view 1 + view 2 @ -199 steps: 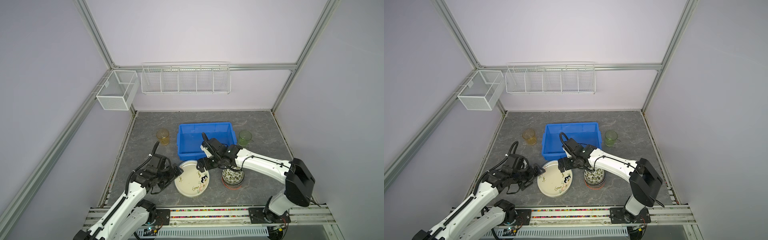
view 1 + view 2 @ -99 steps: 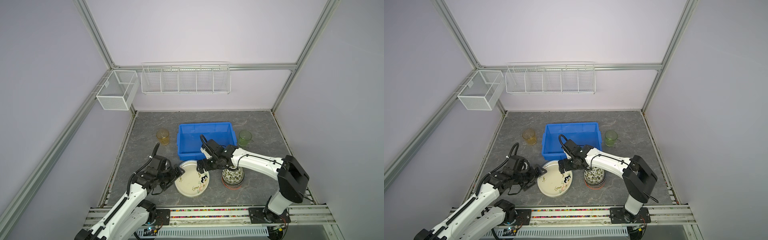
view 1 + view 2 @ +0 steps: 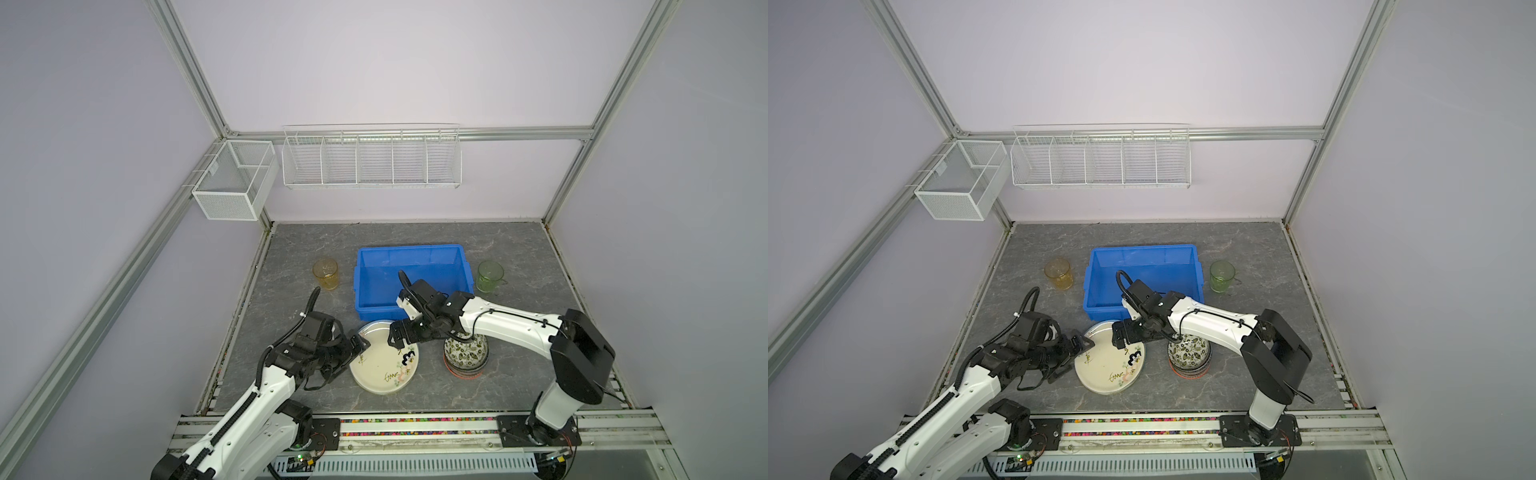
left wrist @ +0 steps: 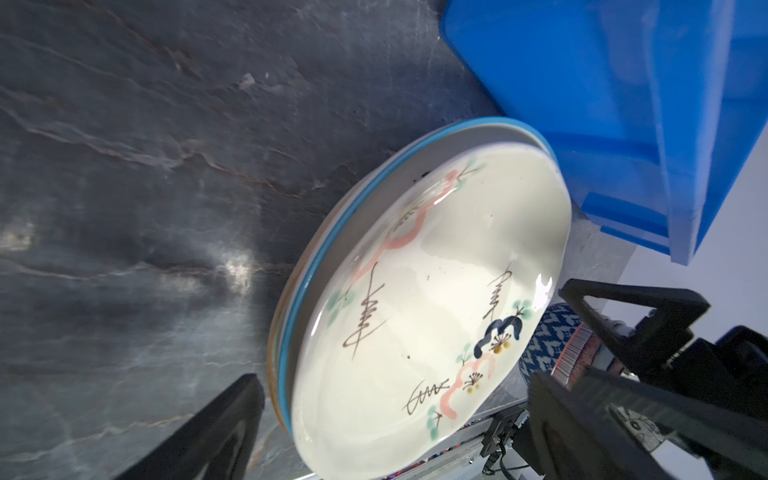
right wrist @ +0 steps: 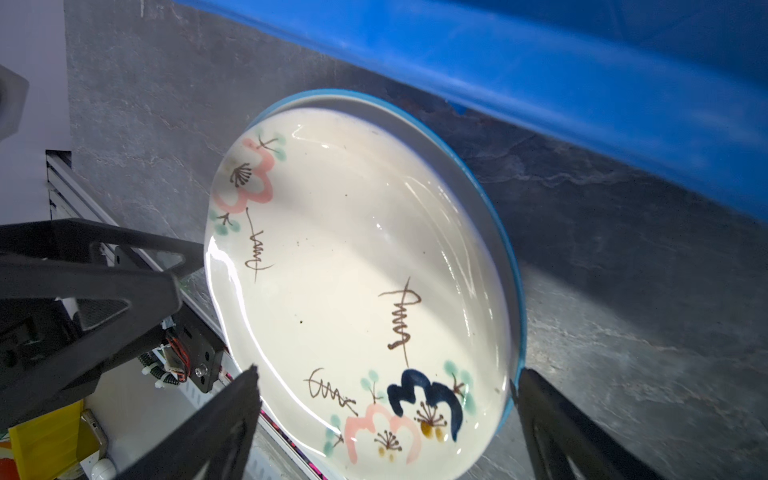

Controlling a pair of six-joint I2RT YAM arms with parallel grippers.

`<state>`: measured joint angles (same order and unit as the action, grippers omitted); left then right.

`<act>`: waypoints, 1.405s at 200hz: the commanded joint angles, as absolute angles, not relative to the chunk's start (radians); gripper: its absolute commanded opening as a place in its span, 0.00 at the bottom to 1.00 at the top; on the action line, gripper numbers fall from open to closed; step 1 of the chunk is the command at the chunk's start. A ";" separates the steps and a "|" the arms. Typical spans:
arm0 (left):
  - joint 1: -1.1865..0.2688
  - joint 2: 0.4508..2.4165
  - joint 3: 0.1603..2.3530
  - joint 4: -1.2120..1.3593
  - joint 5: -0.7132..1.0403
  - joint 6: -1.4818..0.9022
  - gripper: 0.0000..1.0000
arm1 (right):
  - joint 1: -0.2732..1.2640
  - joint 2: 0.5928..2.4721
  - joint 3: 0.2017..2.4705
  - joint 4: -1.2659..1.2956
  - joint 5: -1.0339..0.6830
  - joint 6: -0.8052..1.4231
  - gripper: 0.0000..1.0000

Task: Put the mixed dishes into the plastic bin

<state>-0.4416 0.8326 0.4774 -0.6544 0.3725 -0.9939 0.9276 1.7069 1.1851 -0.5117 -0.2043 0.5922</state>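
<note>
We have nothing in the bin [image 3: 409,248] yet: left pincer [image 3: 349,358] and right pincer [image 3: 400,338], both spread, flank the plates [image 3: 384,368] between them (bowls [image 3: 465,352], cups [image 3: 326,274] wait too).

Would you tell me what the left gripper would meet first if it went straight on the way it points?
Most likely the rim of the cream plate; the left gripper stands open right beside it, pointing at it, though its height is unclear.
</note>
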 commanded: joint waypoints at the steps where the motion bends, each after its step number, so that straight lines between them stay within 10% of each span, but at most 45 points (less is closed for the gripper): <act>1: -0.446 0.834 0.478 -0.636 0.390 -1.006 0.99 | 0.935 1.720 1.172 -0.498 -0.231 0.607 0.97; 281: -0.446 0.868 0.543 -0.721 0.372 -0.935 0.97 | 0.970 1.687 1.201 -0.570 -0.099 0.576 0.95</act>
<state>-0.4416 0.8669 0.5129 -0.7311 0.3634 -0.9375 0.9596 1.7164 1.1931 -0.5846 -0.0620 0.5831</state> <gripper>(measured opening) 0.972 0.951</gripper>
